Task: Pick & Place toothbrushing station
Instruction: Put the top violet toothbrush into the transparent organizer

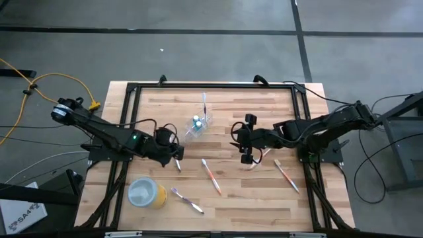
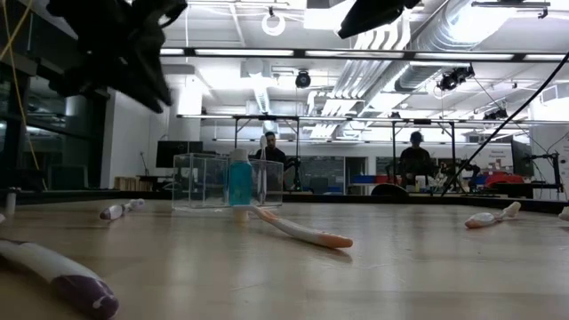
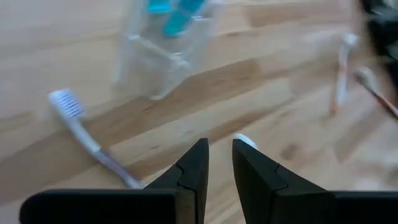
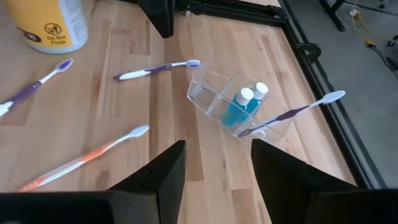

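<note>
Wooden table [image 1: 264,198]: clear cup [image 4: 239,102] holds blue tubes [image 4: 244,104], purple toothbrush [image 4: 298,111].

— Any lettering to read on the table?
— Hardly. The yellow cup [image 4: 53,25] carries a dark round emblem, too small to read.
— Elsewhere?
— At seven o'clock in the high view, a white box [image 1: 23,213] shows "SAI".

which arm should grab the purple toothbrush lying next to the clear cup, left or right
Probably the left. The left gripper hovers right above that purple toothbrush, which lies to the left of its nearly closed fingers. The right gripper, open, sits just to the right of the clear cup, nearer the orange toothbrush.
</note>
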